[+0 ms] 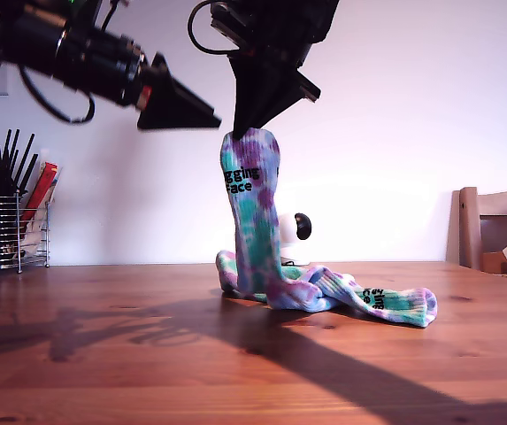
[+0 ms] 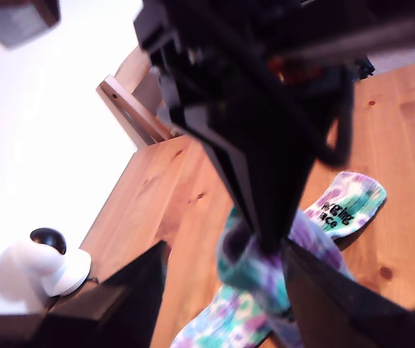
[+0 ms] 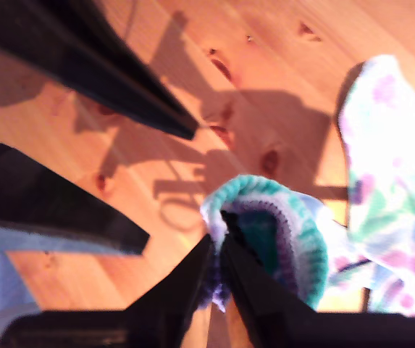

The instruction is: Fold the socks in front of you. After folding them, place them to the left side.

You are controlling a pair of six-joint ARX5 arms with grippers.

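Hanging from the top centre of the exterior view, my second gripper (image 1: 241,131) has its black fingers pressed together on the ribbed cuff of the lifted sock (image 1: 251,204). The second wrist view shows the same pinch: two dark pointed fingers (image 3: 250,290) closed on the teal and purple cuff edge (image 3: 279,232).

The socks (image 1: 306,288) are a soft ribbed knit, tie-dyed in teal-green, purple and white. They sit at the middle of the bench (image 1: 103,354) in the exterior view. The lifted sock stands almost upright, a tall tube whose lower end trails on the wood. Black printed letters on it read "gging" above "Face", with the start of the word turned out of sight. The lying sock (image 1: 386,303) stretches flat toward the exterior view's right and carries black lettering too small to read there.

My first gripper (image 1: 211,119), a black wedge shape, hovers at the upper left of the exterior view, just beside the cuff without touching it. In the first wrist view its fingers (image 2: 120,297) are spread wide.

The bench is warm brown wood planks with dark knots. Behind the socks stands a small white rounded camera (image 1: 295,232) with a black lens. A wire basket (image 1: 10,232) of dark sticks sits at the exterior view's left, and a wooden chair (image 1: 492,226) at its right.
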